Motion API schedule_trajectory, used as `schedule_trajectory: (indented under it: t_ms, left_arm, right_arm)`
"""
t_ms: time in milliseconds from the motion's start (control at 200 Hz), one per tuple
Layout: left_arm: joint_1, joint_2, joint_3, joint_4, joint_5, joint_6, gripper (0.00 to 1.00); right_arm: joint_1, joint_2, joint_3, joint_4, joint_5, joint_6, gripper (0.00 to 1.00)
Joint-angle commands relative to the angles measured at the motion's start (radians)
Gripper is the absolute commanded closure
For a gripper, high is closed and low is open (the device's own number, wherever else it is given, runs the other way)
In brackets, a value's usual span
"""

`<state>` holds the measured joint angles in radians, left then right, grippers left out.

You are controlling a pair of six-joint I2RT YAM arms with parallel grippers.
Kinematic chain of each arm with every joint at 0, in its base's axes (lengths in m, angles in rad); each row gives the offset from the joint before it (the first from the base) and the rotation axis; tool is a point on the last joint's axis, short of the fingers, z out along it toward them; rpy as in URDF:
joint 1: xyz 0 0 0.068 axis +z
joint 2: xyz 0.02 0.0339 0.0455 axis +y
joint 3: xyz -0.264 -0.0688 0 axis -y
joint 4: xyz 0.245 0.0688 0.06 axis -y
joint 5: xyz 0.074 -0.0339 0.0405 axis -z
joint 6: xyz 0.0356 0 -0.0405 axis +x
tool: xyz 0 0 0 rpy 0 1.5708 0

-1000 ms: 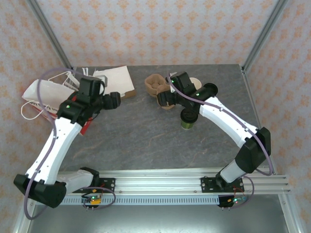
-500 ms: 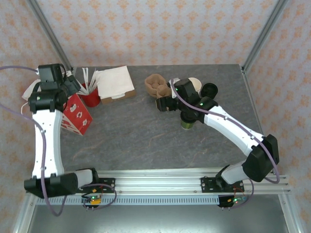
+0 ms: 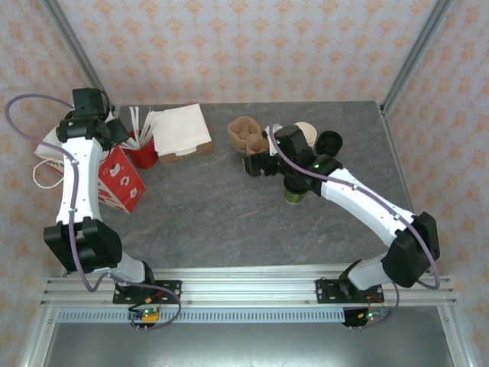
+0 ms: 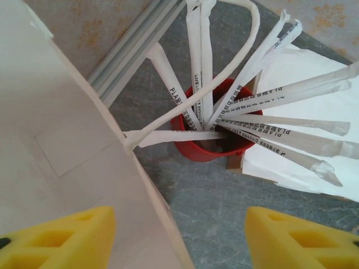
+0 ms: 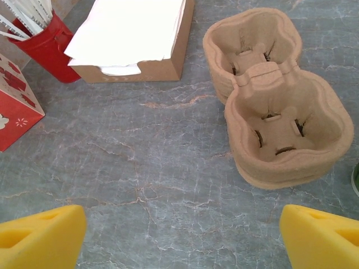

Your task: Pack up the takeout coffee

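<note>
Top external: the takeout coffee stands upright on the grey table, a little toward 3 o'clock of the table's middle. We see its green side; its top is covered by the right arm crossing above it, so we cannot read the lid.

The right gripper sits at about 10 o'clock from the cup, apart from it. In the right wrist view, the right gripper's yellow fingertips are spread wide with bare table between them; it is holding nothing.

The pulp cup carrier lies at 11 o'clock from the coffee; its two pockets are unfilled.

At 12 to 1 o'clock from the coffee we note a cream cup and a black round lid.

Toward 9 to 10 o'clock, well apart, are the napkin box, the red cup of white sticks and a red carton.

In the left wrist view, the left gripper is also spread wide and has nothing in its grasp. The edge of a white paper bag runs between its fingers, and the red cup is at its 12 o'clock.
</note>
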<state>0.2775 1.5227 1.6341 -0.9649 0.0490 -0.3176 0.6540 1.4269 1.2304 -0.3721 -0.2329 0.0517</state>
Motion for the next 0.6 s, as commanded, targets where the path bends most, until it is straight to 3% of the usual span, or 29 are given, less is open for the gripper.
schedule_trajectory:
  t_ms: [0, 190, 390, 596]
  left_arm:
    - [0.006, 0.023, 0.029, -0.008, 0.014, 0.002, 0.45]
    - [0.006, 0.041, 0.035, -0.026, 0.016, 0.024, 0.64]
    - [0.005, -0.064, -0.076, -0.038, 0.019, 0.051, 0.80]
    - [-0.040, -0.235, -0.196, -0.125, 0.031, 0.071, 0.86]
  right_arm:
    - [0.005, 0.022, 0.004, 0.014, -0.012, -0.003, 0.10]
    - [0.004, 0.044, 0.010, -0.004, -0.014, -0.006, 0.10]
    - [0.004, 0.052, 0.003, -0.005, -0.020, 0.000, 0.10]
    - [0.004, 0.058, -0.005, -0.005, -0.022, 0.002, 0.10]
